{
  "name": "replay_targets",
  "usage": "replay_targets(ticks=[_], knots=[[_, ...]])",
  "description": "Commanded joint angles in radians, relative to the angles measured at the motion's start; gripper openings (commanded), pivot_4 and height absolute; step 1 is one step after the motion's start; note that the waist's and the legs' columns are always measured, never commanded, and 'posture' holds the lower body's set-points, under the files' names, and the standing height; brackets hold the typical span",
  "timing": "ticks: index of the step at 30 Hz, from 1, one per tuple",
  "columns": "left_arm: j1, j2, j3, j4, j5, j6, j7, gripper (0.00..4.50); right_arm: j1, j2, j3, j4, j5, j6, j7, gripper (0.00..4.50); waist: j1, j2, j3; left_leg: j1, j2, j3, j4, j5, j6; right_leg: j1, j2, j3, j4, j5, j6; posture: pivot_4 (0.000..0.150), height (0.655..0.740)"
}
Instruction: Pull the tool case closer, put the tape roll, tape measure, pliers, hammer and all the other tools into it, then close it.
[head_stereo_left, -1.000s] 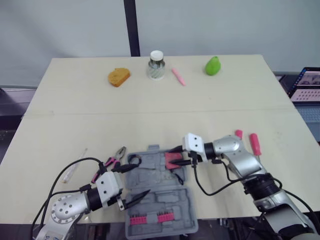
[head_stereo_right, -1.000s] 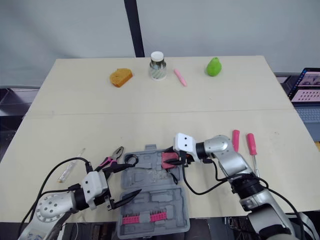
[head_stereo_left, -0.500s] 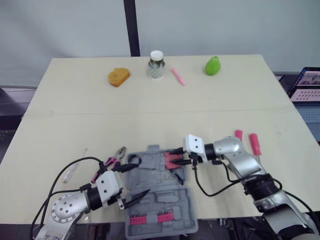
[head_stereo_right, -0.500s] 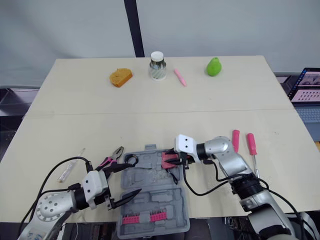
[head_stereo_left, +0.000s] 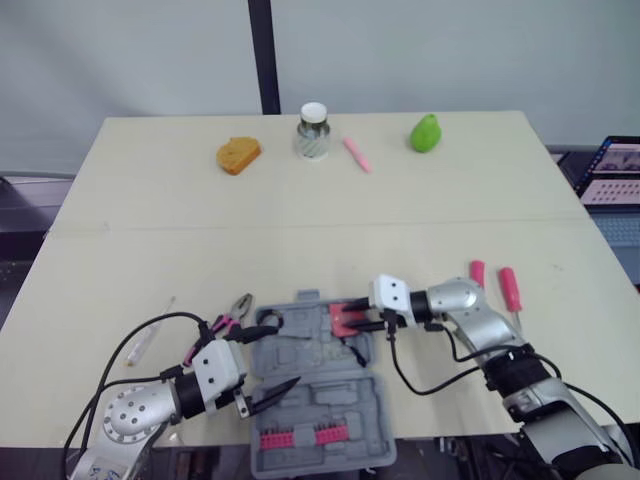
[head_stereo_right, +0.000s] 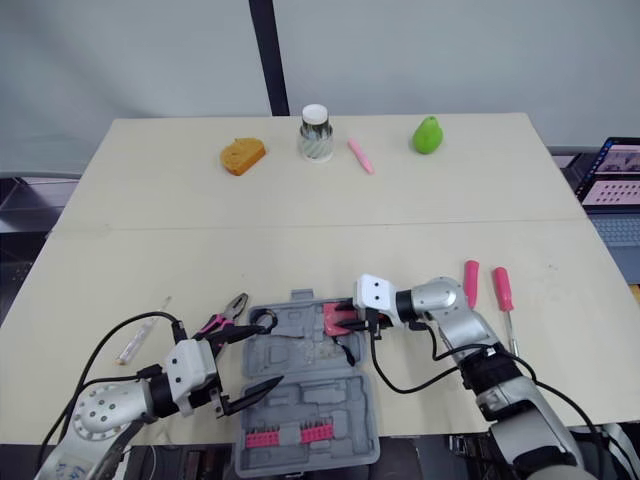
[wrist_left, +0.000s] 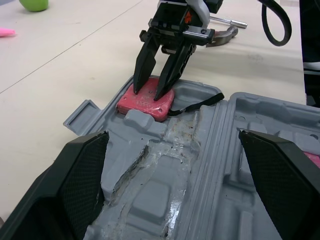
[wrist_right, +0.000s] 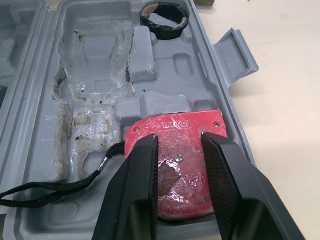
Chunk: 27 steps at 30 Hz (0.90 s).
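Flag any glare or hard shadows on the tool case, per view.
Left wrist view: bright sheen in the middle recess of the tool case. Right wrist view: crinkly glints on the red tape measure. Left eye view: even light, soft shadows only.

Head stereo pair: mounted high, facing forward and down over the whole pale wooden surface; both eyes cover the same scene. Left wrist camera: low and close, looking across the open grey plastic tool case toward the right hand. Right wrist camera: nearest, looking down into that case.
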Motion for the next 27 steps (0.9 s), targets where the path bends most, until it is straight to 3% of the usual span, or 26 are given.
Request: replay_targets(ticks=[1, 13, 20, 23, 27], knots=[[0.0, 0.004, 0.001, -0.047, -0.012, -0.002, 0.0, 4.5, 0.005, 0.007, 0.027, 0.067, -0.043, -0.008, 0.006, 1.46, 0.0, 0.0, 0.0, 0.001, 0.0, 0.0, 0.0, 0.0, 0.0, 0.001, 0.0, 0.0, 0.0, 0.0, 0.0, 0.15, 0.74], [-0.001, 0.007, 0.003, -0.049, -0.01, 0.008, 0.0, 4.5, 0.014, 0.007, 0.069, 0.11, -0.074, 0.022, 0.03, 1.46, -0.001, -0.001, -0.005, 0.008, 0.001, 0.001, -0.003, -0.001, -0.002, 0.005, 0.0, 0.001, 0.0, 0.0, -0.001, 0.15, 0.74], [-0.027, 0.008, 0.038, -0.051, -0.061, 0.077, 0.009, 4.5, 0.026, 0.028, -0.061, -0.043, 0.128, 0.195, 0.057, 1.46, 0.001, -0.001, -0.005, 0.007, 0.001, 0.001, -0.003, -0.001, -0.002, 0.005, 0.0, 0.001, 0.0, 0.0, -0.001, 0.15, 0.74], [-0.042, 0.021, 0.092, -0.055, -0.118, 0.145, 0.015, 4.5, 0.051, -0.013, -0.137, -0.153, 0.212, 0.32, 0.05, 2.33, 0.002, 0.001, -0.003, 0.006, 0.001, 0.001, -0.003, -0.001, -0.002, 0.003, 0.0, 0.001, -0.001, 0.0, -0.001, 0.15, 0.74], [-0.043, 0.064, 0.211, -0.023, -0.187, 0.224, 0.01, 4.5, 0.133, -0.133, -0.262, -0.327, 0.332, 0.497, 0.046, 4.3, 0.008, 0.003, -0.002, 0.004, 0.0, 0.0, -0.003, -0.001, -0.001, 0.003, -0.001, 0.001, -0.002, 0.0, -0.001, 0.15, 0.74]])
